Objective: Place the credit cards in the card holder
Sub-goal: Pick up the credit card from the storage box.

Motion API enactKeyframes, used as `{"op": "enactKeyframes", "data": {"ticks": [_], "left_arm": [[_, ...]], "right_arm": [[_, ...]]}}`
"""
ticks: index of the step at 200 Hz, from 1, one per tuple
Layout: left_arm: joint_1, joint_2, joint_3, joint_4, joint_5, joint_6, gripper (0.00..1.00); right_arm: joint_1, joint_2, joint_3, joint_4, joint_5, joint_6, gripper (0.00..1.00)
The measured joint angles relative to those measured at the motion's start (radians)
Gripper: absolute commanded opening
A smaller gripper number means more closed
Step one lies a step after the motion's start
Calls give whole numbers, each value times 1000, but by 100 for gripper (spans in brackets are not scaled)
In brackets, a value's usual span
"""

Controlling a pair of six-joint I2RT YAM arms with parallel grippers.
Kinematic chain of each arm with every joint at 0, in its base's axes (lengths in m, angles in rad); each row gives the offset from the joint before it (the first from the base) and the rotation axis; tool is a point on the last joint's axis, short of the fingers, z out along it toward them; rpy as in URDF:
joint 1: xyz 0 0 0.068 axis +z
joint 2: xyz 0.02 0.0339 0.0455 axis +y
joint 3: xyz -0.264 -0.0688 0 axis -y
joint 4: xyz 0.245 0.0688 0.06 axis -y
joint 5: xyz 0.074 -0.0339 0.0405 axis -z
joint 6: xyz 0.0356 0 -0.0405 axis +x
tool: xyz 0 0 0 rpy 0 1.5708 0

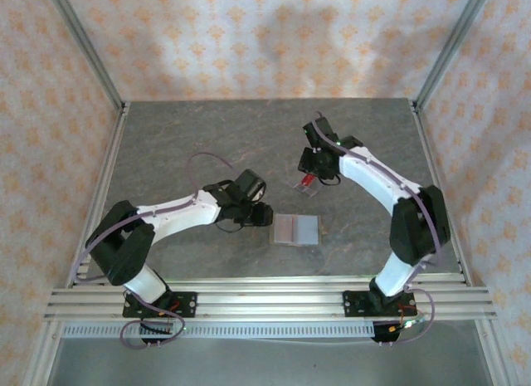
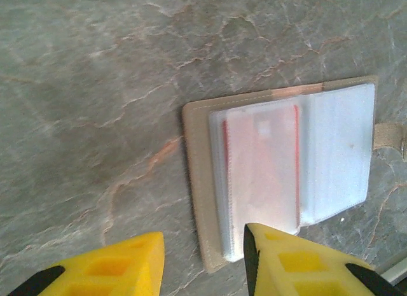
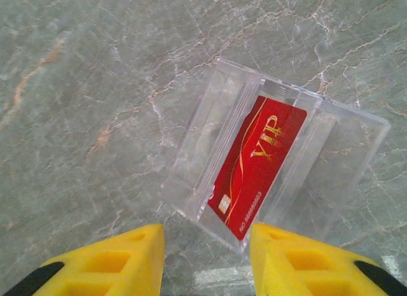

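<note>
The card holder (image 1: 297,229) lies open and flat on the grey table, tan outside with clear sleeves (image 2: 337,156). A red credit card (image 2: 261,169) sits inside one sleeve. My left gripper (image 1: 263,214) hovers at the holder's left edge. Its jaws (image 2: 203,264) are open, with the holder's tan corner (image 2: 194,181) below the gap and one yellow fingertip (image 2: 292,261) over the sleeve's edge. A second red credit card (image 3: 257,169), marked VIP, stands in a clear slotted rack (image 3: 346,149). My right gripper (image 3: 206,258) is open just short of that rack (image 1: 305,185), holding nothing.
Aluminium rails (image 1: 265,299) run along the table's near edge, where both arm bases are bolted. Metal frame posts (image 1: 83,46) rise at the back corners against patterned walls. Bare stone-grey tabletop (image 1: 207,137) lies behind both arms.
</note>
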Motion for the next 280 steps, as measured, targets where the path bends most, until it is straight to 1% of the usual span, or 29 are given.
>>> {"op": "enactKeyframes", "data": {"ticks": [25,59,88,161,211,263,280], "left_arm": [[-25,57,23,0,11,22,39],[-42,108,24,-3,16,25,39],[-41,109,24,-2,15,25,39],[-41,112,24,-2,16,24,39],[-41,112,24,1,15,24,39],[-41,112,19,3,15,23,39],[-41,112,14,5,15,23,39]], "right_arm": [[0,72,56,-26,4,-3,35],[-1,88,67,-54,19,-3,34],[-8,87,53,-63,35,-2,36],[-43,106,34,-45,16,32,35],[-44,140,32,-44,11,44,34],[-44,164,32,-41,11,55,26],[-44,169,32,-42,12,54,20]]}}
